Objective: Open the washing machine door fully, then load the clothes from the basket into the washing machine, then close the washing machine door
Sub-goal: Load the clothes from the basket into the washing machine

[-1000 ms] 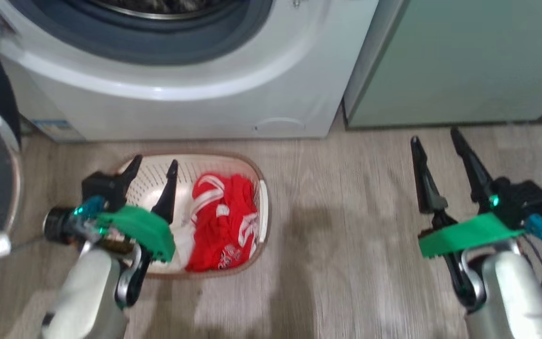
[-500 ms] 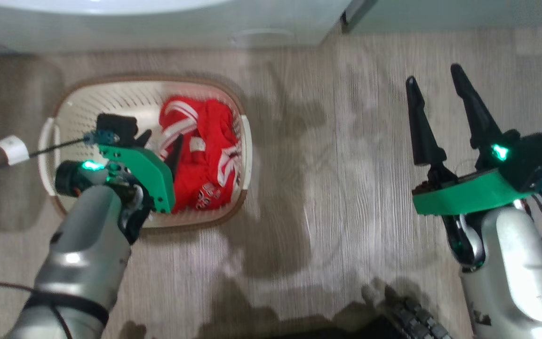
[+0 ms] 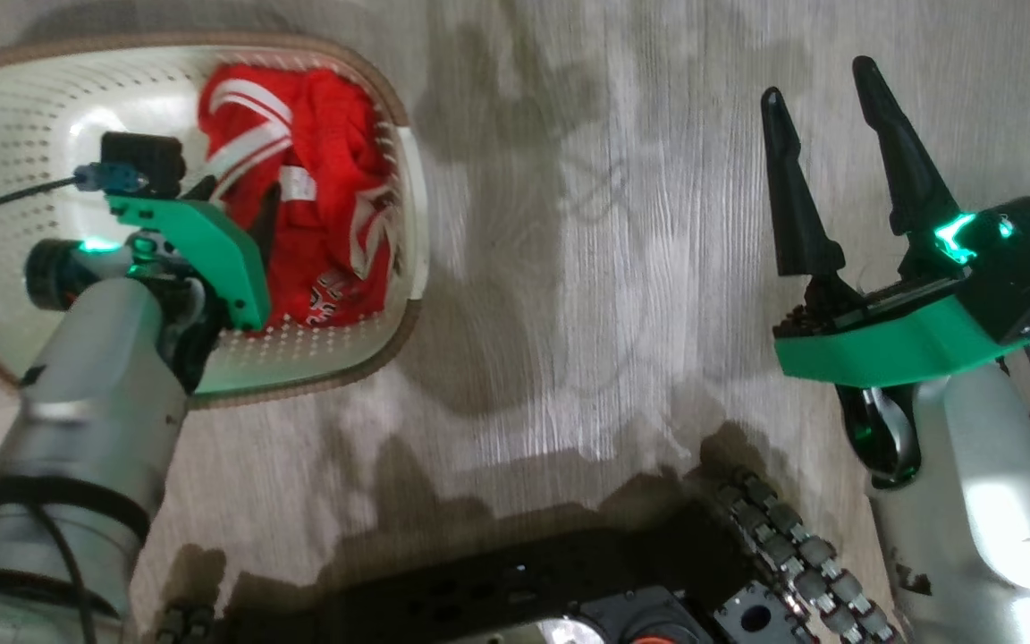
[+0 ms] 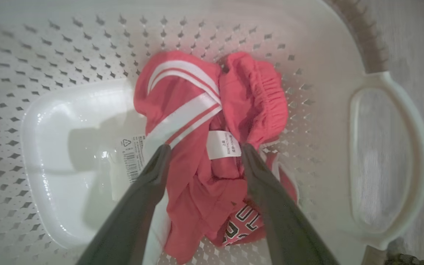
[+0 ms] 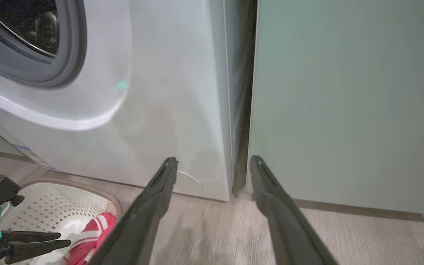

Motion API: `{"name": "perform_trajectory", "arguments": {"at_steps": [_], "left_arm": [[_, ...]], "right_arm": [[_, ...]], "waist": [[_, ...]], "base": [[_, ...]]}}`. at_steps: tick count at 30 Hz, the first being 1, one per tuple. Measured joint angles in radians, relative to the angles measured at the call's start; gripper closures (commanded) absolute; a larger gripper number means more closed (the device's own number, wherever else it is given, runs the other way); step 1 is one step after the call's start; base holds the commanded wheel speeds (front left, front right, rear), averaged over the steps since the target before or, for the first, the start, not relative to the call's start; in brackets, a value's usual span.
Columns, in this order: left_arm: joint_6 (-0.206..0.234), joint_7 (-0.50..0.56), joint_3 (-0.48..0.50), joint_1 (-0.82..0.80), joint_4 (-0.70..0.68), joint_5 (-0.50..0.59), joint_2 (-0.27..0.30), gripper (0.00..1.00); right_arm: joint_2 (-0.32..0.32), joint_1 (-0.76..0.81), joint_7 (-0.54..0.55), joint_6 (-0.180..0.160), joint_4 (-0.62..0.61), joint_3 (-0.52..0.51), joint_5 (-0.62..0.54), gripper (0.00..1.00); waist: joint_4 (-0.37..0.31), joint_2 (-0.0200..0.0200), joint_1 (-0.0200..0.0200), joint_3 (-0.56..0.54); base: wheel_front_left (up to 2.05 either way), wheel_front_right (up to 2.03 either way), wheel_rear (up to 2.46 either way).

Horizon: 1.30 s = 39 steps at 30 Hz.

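Clothes point(image 3: 300, 179): red heap with white stripes, lying in the right half of the basket point(image 3: 14, 116) on the floor.
Change: the head camera has tipped down, so the basket's drift up that view is not its own. The left claw point(image 4: 204, 147) has dropped from above the rim into the basket.
Left claw: jaws spread wide and gripping nothing, fingers astride the heap with the white care tag between them. Whether they touch is unclear.
Meaning: loading is at the first pick, and closing looks like the next move.
Edges: bare basket base on the claw's left, with the side wall and white handle close on its right. Lifting straight up looks freest.
Floor point(image 3: 569, 268): bare between the arms.
Right claw point(image 3: 817, 76): spread wide, empty, well apart.
Washing machine point(image 5: 142, 92): drum mouth uncovered beyond.
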Motion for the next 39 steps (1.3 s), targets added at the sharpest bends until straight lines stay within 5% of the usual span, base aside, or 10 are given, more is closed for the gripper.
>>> {"name": "perform_trajectory", "arguments": {"at_steps": [15,16,18,27,39], "left_arm": [[0.000,-0.013,-0.091,-0.094,0.057,-0.094,0.073,0.00],[0.000,-0.012,-0.096,-0.100,0.063,-0.097,0.077,0.07],[0.000,-0.012,-0.107,-0.109,0.070,-0.112,0.083,1.00],[0.000,-0.012,-0.163,-0.114,0.098,-0.141,0.100,1.00],[0.010,-0.175,-0.198,-0.060,0.124,-0.118,0.052,1.00]], "right_arm": [[0.000,0.002,-0.006,0.000,-0.026,0.019,0.014,0.00],[0.000,0.002,-0.006,0.000,-0.026,0.024,0.017,0.00],[0.000,0.002,-0.006,0.000,-0.026,0.028,0.017,0.00],[0.000,0.003,-0.006,0.000,-0.030,0.024,0.036,0.00],[0.000,0.004,-0.008,0.000,-0.002,0.002,0.014,0.00]], "waist": [[-0.061,0.0000,-0.0001,0.108],[-0.066,0.0000,-0.0001,0.112],[-0.076,0.0000,-0.0001,0.118],[-0.087,0.0000,-0.0002,0.111],[-0.014,0.0001,-0.0003,-0.004]], "base": [[0.00,0.00,0.00],[0.00,0.00,0.00],[0.00,0.00,0.00],[0.00,0.00,0.00],[0.00,0.00,0.00]]}}
